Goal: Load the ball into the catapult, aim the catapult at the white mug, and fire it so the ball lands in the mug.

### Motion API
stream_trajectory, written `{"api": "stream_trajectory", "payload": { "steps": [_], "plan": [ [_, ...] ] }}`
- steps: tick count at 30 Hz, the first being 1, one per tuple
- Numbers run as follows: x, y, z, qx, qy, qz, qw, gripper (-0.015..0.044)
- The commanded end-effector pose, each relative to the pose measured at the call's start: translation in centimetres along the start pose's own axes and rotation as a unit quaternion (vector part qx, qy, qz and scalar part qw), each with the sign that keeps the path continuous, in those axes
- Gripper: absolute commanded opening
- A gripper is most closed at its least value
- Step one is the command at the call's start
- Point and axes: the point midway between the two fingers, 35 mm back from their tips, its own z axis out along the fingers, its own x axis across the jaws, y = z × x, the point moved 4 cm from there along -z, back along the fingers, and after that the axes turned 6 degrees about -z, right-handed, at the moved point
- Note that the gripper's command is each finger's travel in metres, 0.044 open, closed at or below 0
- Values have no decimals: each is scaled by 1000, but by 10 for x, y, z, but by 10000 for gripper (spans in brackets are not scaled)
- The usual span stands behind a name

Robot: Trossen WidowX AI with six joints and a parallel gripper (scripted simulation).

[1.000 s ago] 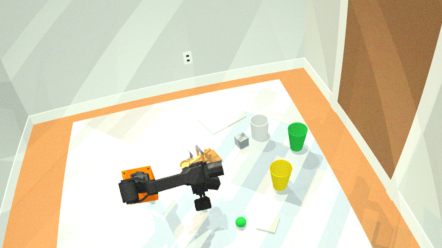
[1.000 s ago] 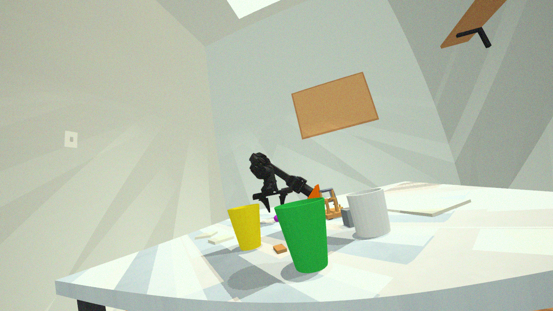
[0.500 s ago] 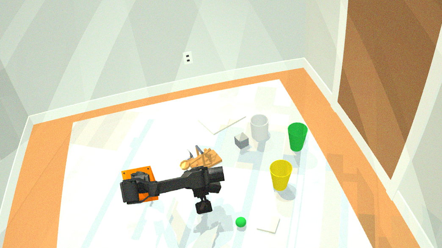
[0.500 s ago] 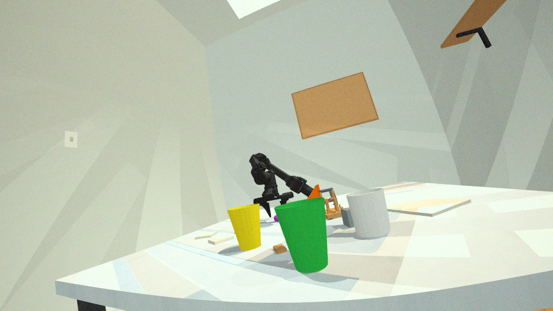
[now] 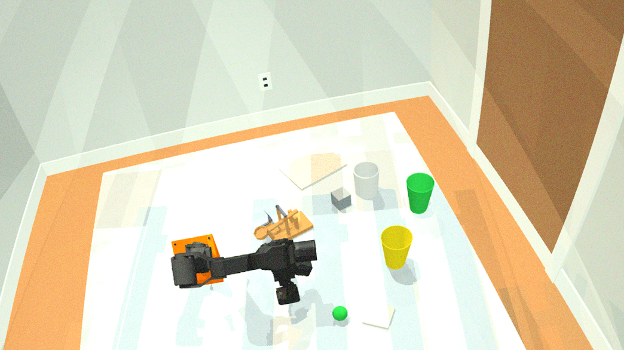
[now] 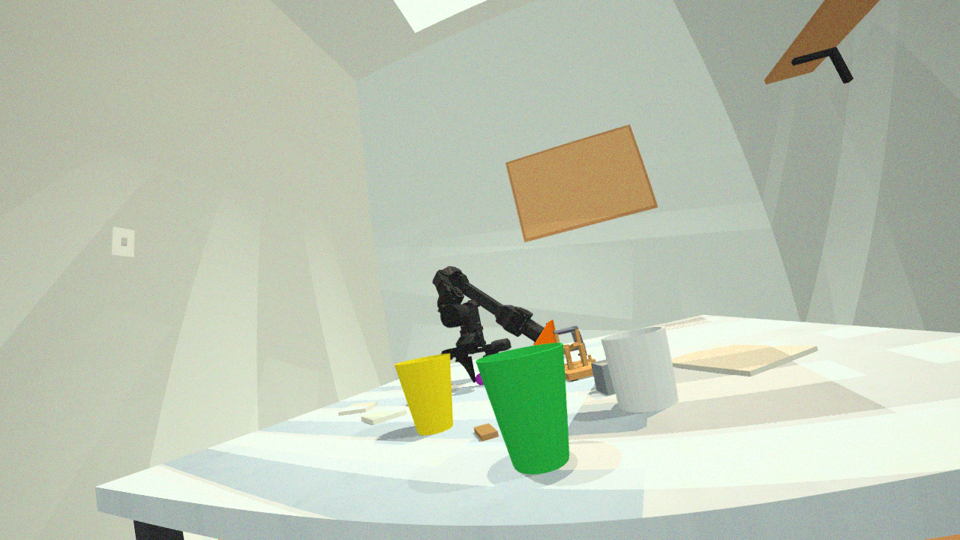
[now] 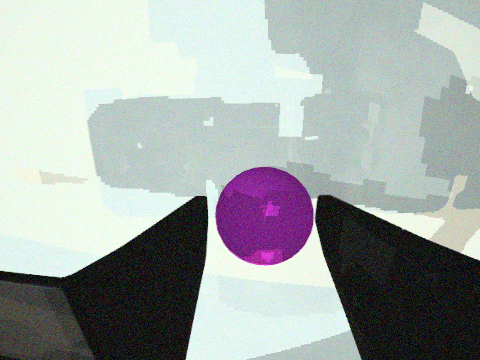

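Note:
A purple ball (image 7: 264, 220) (image 6: 479, 379) rests on the table; in the top view the arm hides it. My gripper (image 7: 263, 207) (image 5: 286, 291) (image 6: 476, 378) is partly open around it, pointing down, with a finger on each side and a narrow gap between ball and each finger. The wooden catapult (image 5: 303, 222) (image 6: 578, 373) stands beyond the arm in the top view, its cup end toward the left and no ball seen in it. The white mug (image 5: 367, 183) (image 6: 640, 369) stands upright to the catapult's right in the top view.
A green ball (image 5: 340, 313) lies right of the gripper. A grey block (image 5: 340, 198) (image 6: 601, 377) is between catapult and mug. A green cup (image 5: 418, 195) (image 6: 530, 409) and yellow cup (image 5: 395, 249) (image 6: 428, 396) stand at the right. A flat board (image 5: 314, 169) (image 6: 745, 362) lies behind.

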Motion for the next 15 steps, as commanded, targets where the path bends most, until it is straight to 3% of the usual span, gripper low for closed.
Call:
{"api": "stream_trajectory", "payload": {
  "steps": [1,6,10,15],
  "plan": [
    [0,0,1,0,0,-1,1000,129],
    [0,0,1,0,0,-1,1000,96],
    [1,2,-7,-1,2,-1,1000,0],
    [1,6,-35,-2,8,-2,1000,0]
  ]
}}
